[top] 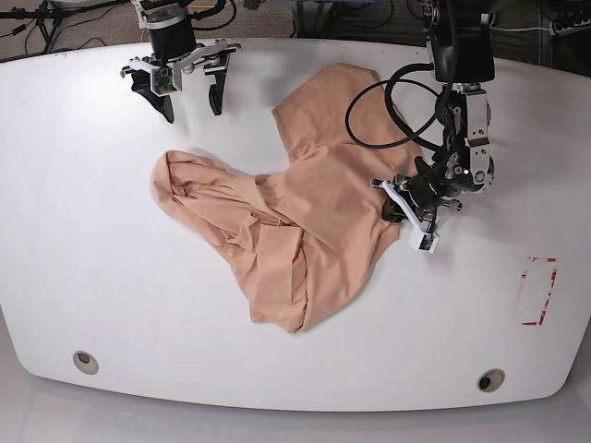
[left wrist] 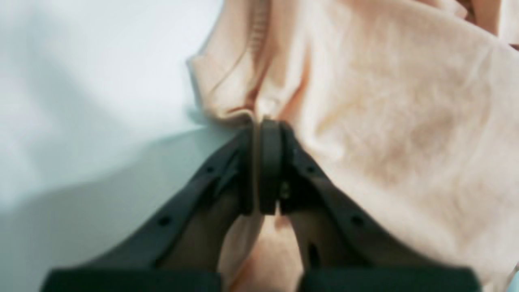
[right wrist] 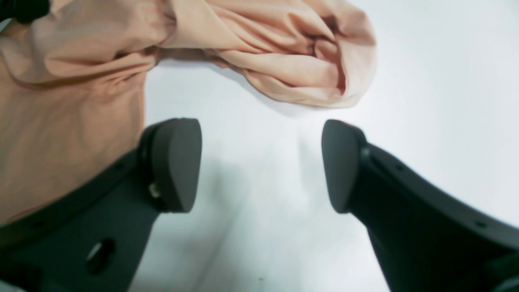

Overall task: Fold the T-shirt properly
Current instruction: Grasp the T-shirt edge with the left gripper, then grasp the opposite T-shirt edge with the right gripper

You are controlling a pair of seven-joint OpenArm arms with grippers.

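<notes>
The peach T-shirt [top: 305, 212] lies crumpled in the middle of the white table [top: 92, 268], with a bunched lobe toward the left and a flatter part toward the back. No emblem shows. My left gripper [top: 390, 201] is at the shirt's right edge. In the left wrist view the gripper [left wrist: 259, 127] is shut on a fold of the shirt's edge [left wrist: 385, 121]. My right gripper [top: 191, 100] is open and empty over the table, behind the shirt's left part. In the right wrist view the gripper [right wrist: 261, 166] has its jaws wide apart over bare table, with the bunched shirt [right wrist: 284, 52] just ahead.
A red-outlined rectangle [top: 537, 291] is marked on the table at the right. Two round holes [top: 85, 361] [top: 490, 379] sit near the front edge. Black cables [top: 388, 101] hang from the left arm over the shirt's back right part.
</notes>
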